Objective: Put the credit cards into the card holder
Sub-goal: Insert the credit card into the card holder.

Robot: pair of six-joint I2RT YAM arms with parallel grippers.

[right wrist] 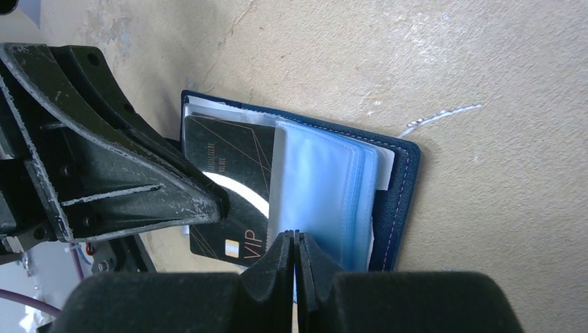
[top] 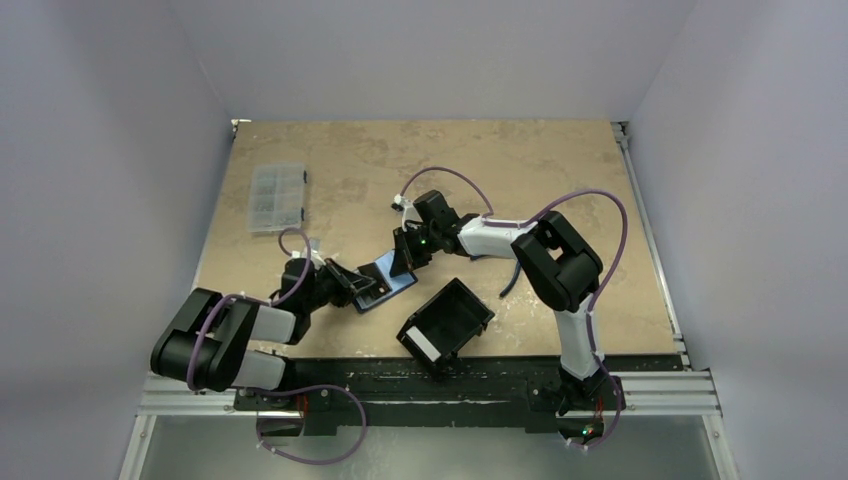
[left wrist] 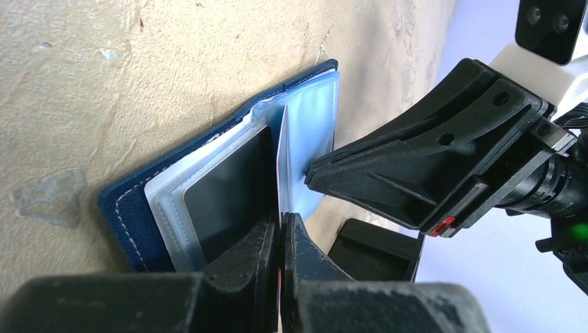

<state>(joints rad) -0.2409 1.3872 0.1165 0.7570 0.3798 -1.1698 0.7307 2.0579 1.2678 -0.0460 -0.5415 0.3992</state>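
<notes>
Top view first: the card holder (top: 392,281) lies open on the tan table (top: 520,170), roughly mid-table, with the two arms meeting over it. The left tool (top: 352,286) comes in from the lower left and the right tool (top: 404,258) from the upper right, both right at the holder. A black tray (top: 445,322) with a white label sits just to the near-right of it, tilted. A clear compartment box (top: 276,197) is well apart, near the far-left corner.

Left wrist cam: the holder (left wrist: 132,208) is flat on the table, navy cover down and clear sleeves fanned open. A dark card (left wrist: 225,198) sits on the left stack of sleeves. The left tool (left wrist: 281,223) is squeezed tight, with a thin card standing on edge and running down between its tips. The right tool (left wrist: 310,177) pokes in from the right, its tips touching the shiny pale-blue sleeves.

Right wrist cam: same holder (right wrist: 401,187) from the other side. The right tool (right wrist: 297,238) is closed down to a hairline, and the edge of the clear blue sleeves (right wrist: 319,187) goes right into the pinch. The left tool (right wrist: 220,207) sits over a black card (right wrist: 229,156) with gold lines and "VIP" on it. That card is on the left half of the holder, and I can't tell how far into a pocket it is.
</notes>
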